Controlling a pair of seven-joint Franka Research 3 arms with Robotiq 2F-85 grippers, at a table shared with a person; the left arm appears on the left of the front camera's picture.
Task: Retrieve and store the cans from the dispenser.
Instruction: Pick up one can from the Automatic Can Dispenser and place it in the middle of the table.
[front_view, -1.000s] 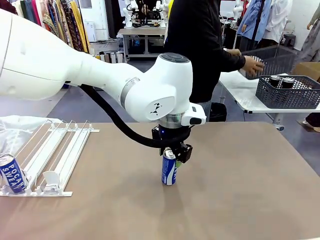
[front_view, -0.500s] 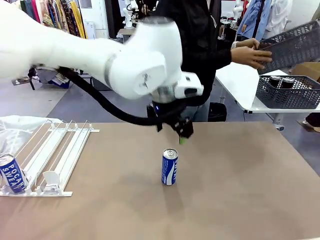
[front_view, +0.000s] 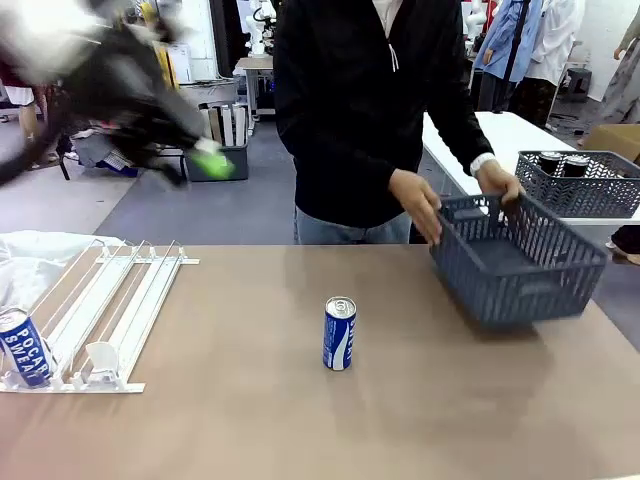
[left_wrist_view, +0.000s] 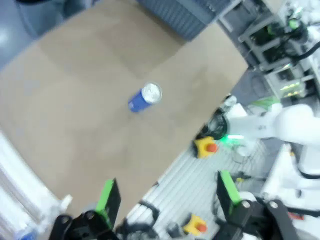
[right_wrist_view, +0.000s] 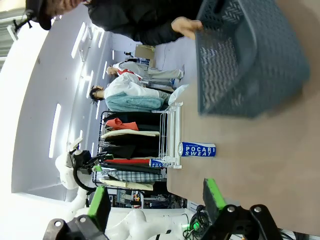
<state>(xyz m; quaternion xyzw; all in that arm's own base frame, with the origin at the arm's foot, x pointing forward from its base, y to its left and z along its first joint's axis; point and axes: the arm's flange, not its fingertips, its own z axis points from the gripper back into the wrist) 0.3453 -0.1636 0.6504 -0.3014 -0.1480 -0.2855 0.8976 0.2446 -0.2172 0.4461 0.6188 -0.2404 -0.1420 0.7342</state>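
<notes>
A blue-and-white can (front_view: 339, 334) stands upright alone at the middle of the table, seen from above as the can (left_wrist_view: 145, 97) in the left wrist view. My left gripper (front_view: 207, 160) is a blur high at the upper left, far from it; its jaws stand open and empty (left_wrist_view: 167, 195). A Pocari Sweat can (front_view: 25, 347) sits at the near end of the white dispenser (front_view: 115, 305) at the left. My right gripper (right_wrist_view: 156, 200) is open and empty, looking across the table at that can (right_wrist_view: 197, 149) and the dispenser (right_wrist_view: 169, 132).
A person at the far side holds a grey lattice basket (front_view: 515, 258) with both hands over the table's right part; it appears as the basket (right_wrist_view: 250, 60) in the right wrist view. A second basket (front_view: 585, 185) with dark cans (front_view: 551, 160) stands on a white table behind.
My left gripper let go of the middle can and swung up and away to the left. The person brought the grey basket down over the table's right side.
</notes>
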